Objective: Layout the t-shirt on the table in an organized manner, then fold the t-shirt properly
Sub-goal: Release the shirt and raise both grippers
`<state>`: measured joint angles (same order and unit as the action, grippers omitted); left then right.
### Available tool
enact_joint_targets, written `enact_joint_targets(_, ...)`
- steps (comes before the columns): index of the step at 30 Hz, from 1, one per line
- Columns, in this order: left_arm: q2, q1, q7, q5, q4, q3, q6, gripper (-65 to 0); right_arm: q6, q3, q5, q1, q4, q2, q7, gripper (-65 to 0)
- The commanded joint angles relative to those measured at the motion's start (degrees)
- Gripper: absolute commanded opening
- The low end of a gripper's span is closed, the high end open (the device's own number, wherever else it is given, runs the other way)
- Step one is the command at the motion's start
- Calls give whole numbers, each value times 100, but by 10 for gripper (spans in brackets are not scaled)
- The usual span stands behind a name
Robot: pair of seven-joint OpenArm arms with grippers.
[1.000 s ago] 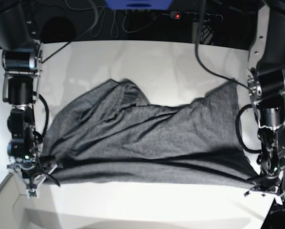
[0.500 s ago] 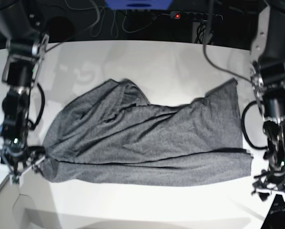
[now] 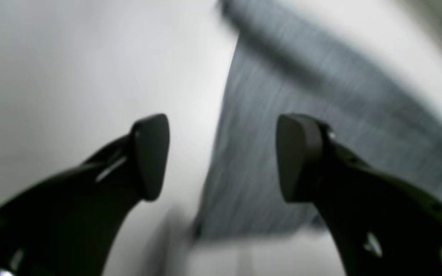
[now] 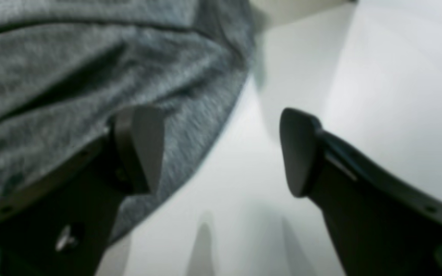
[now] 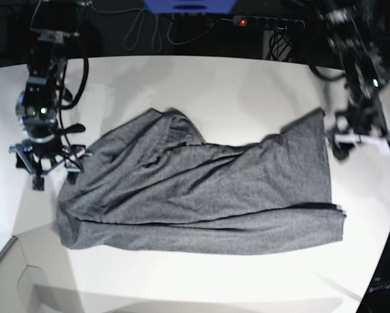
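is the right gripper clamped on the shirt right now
No, the right gripper has its jaws spread wide with bare table between them, and the t-shirt lies only beside one finger.

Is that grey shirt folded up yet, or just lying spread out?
Spread out, not folded. The t-shirt lies wide across the table, still creased and bunched near its upper left. Both grippers, left and right, are open beside it.

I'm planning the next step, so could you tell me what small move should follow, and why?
Probably lower the left gripper onto the far corner of the rumpled dark grey knit t-shirt beside it. Both jaws stand open and empty, with the shirt unflattened on the white table.
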<state>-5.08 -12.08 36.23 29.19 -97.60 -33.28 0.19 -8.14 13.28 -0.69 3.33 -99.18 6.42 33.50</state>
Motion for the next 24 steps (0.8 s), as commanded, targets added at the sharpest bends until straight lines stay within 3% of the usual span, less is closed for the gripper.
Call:
enact_joint_targets(1, -6, -1, -119, 57, -125, 0, -41, -229, 1, -5, 47, 40, -188, -74, -145, -173)
enact_joint_targets(6, 135, -511, -163, 4, 112, 334, -49, -229, 1, -31, 47, 647, -504, -417, -145, -173)
enact_joint_targets(14, 126, -423, -155, 22, 833, 633, -49, -247, -8, -436, 56, 1482, -856, -892, -154, -173)
enact_joint_targets(16, 29, -406, -128, 66, 894, 686, -49, -332, -8, -620, 56, 1649, -891, -892, -163, -173)
enact_joint_targets(21, 3, -230, -111, 66, 877, 660, -49, -650, -8, -1156, 56, 1966, -891, -892, -172, -173)
enact_joint_targets(24, -6, -212, -111, 66, 692, 651, -49, -639, -8, -1429, 56, 2089, -891, -892, -189, -173)
